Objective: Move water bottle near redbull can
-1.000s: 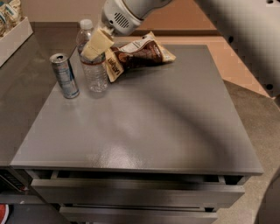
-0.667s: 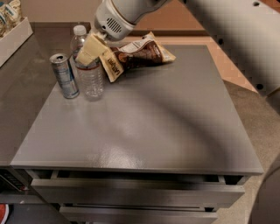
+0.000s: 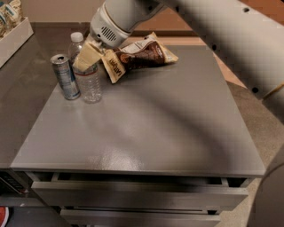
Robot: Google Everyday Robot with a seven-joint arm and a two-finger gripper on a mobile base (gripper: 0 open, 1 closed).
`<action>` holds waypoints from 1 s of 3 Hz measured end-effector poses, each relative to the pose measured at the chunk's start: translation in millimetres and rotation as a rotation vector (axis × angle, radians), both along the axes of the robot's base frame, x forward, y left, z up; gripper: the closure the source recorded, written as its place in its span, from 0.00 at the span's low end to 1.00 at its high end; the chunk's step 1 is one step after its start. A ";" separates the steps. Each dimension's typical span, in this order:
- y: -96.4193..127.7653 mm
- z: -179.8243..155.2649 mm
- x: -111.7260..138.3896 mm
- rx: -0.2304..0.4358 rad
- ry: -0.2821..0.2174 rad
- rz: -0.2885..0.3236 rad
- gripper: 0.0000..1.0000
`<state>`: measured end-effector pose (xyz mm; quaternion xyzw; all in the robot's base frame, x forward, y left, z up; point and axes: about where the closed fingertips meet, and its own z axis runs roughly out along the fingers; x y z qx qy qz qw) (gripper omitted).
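The water bottle (image 3: 90, 84) is seen upright on the table (image 3: 146, 128), at the far picture-left corner, just R of the redbull can (image 3: 65, 77). Whether bottle & can touch cannot be told; at most a thin gap is left btw. them.

The end effector (image 3: 84, 62) is held at the bottle's upper half and is opening to release the water bottle. One cream finger (image 3: 86, 55) is laid slantwise across the bottle's shoulder; the 2nd is hidden behind the bottle. The white cap is left showing above the finger.

Vs. 1.0 s ago: the bottle has been carried toward picture-left & a bit nearer the camera, w/ the end effector moved along w/ it. The gap to the can, clearly open then, has been narrowed step by step (0.7 s ago it was already smaller) & is now nearly closed. The bottle has also been drawn away from the snack bag (image 3: 142, 55).

Unchanged: the can's pos. on the table. The brown snack bag is left lying flat at the far edge, behind & R of the bottle. The arm (image 3: 128, 13) is stretched in from the upper R, across the back of the table. A drawer front (image 3: 133, 195) is seen below the near edge.
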<state>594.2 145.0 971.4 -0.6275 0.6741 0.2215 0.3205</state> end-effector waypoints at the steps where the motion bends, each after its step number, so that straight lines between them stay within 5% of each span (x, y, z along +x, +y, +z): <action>1: 2.6 -5.9 0.0 0.003 0.010 -0.005 0.14; 2: 4.2 -9.9 0.1 -0.002 0.011 -0.006 0.00; 3: 3.8 -12.3 0.3 0.009 0.020 -0.009 0.00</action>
